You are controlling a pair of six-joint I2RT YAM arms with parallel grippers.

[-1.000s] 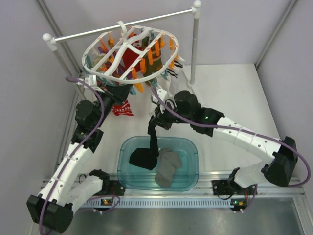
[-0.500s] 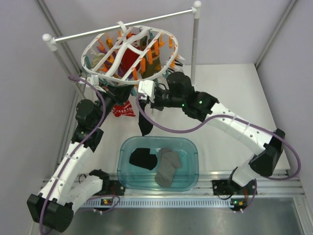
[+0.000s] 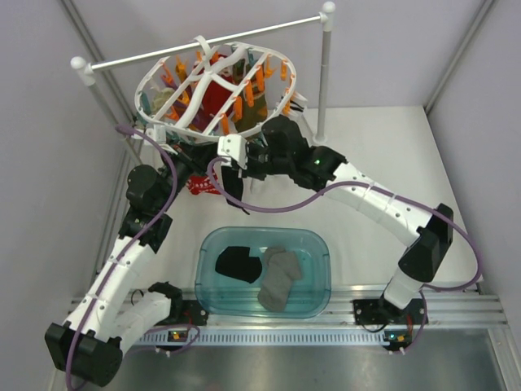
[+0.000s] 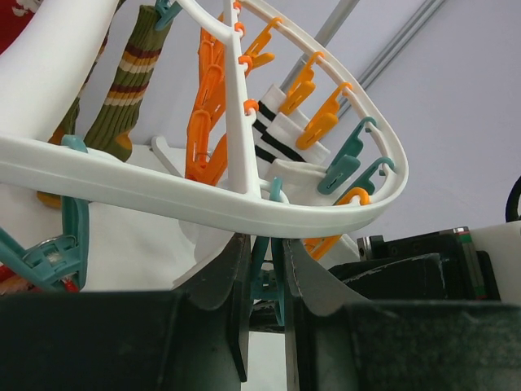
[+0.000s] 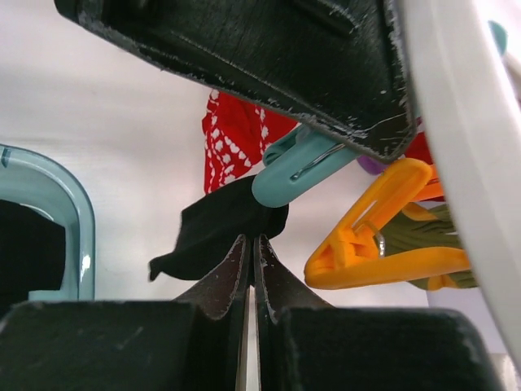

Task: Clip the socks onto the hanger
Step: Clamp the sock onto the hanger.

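The white oval hanger [image 3: 189,120] hangs from the rail with orange and teal clips round its rim. My left gripper [image 3: 194,160] is under its near rim, shut on a teal clip [image 4: 265,273] just below the ring [image 4: 203,205]. My right gripper [image 3: 232,166] is shut on one black sock [image 3: 233,186], which dangles beside the left gripper. In the right wrist view its jaws [image 5: 253,241] pinch the sock's edge [image 5: 213,232] right under a teal clip [image 5: 303,169]. The second black sock [image 3: 237,263] lies in the tub.
A clear teal tub [image 3: 319,244] at the near edge also holds a grey sock [image 3: 279,277]. A red patterned sock [image 3: 202,184] and several other socks hang from the hanger. An orange clip [image 5: 383,238] hangs right of my right jaws. The thin rail [image 3: 203,45] stands on two posts.
My right gripper has lifted the black sock clear of the tub and carried it up and left to the hanger's near rim beside the left gripper. The left arm has not moved.
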